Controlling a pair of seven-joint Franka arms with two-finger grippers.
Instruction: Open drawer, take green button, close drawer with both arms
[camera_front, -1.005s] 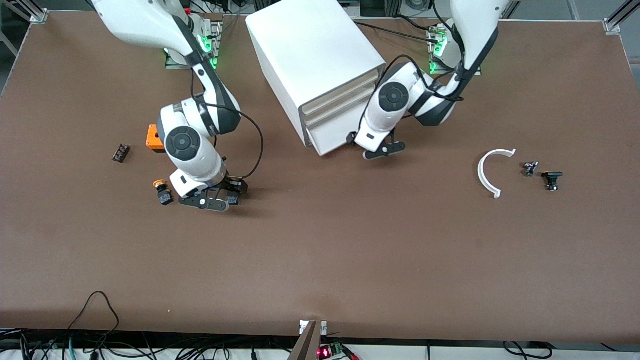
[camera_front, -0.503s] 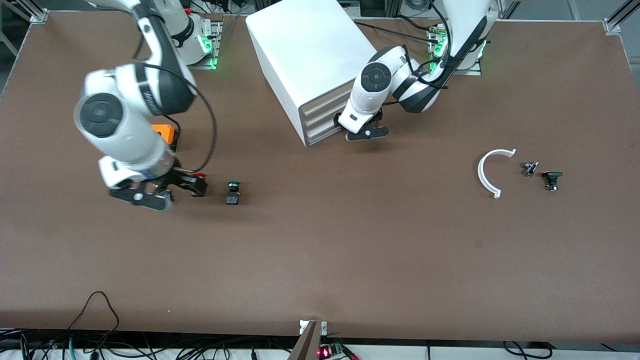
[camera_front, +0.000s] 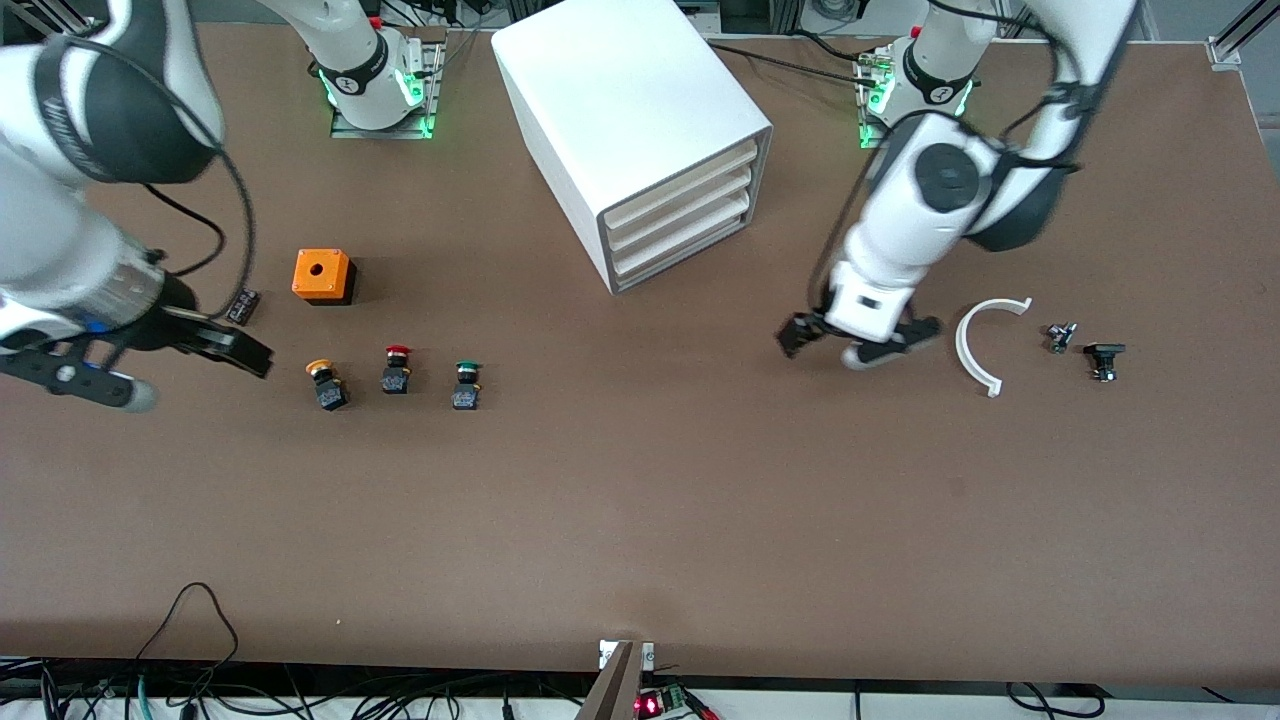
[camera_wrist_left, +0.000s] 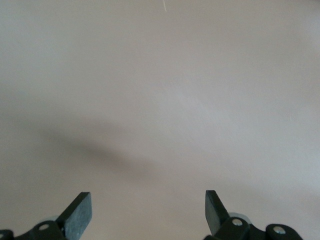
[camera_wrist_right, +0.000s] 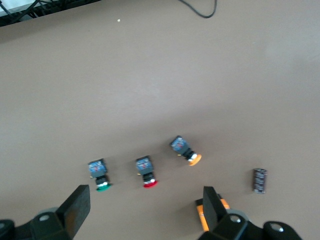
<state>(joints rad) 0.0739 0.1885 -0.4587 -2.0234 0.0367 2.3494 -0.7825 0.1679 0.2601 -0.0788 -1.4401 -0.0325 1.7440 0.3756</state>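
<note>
Sitting shut in the white cabinet (camera_front: 640, 140), the drawer (camera_front: 680, 258) is facing the front camera. Both end effectors are hanging wide open and empty: the left end effector (camera_front: 858, 345) beside a white arc (camera_front: 978, 345), the right end effector (camera_front: 150, 362) over bare tabletop (camera_front: 640, 520). The green button (camera_front: 466, 384) is standing in the button row, toward the right arm's end, closer to that arm.

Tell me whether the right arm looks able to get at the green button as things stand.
Probably yes. The green button stands in the open on the table, apart from the red button beside it, with nothing over it. The right end effector hangs open above the table toward the right arm's end, holding nothing.
</note>
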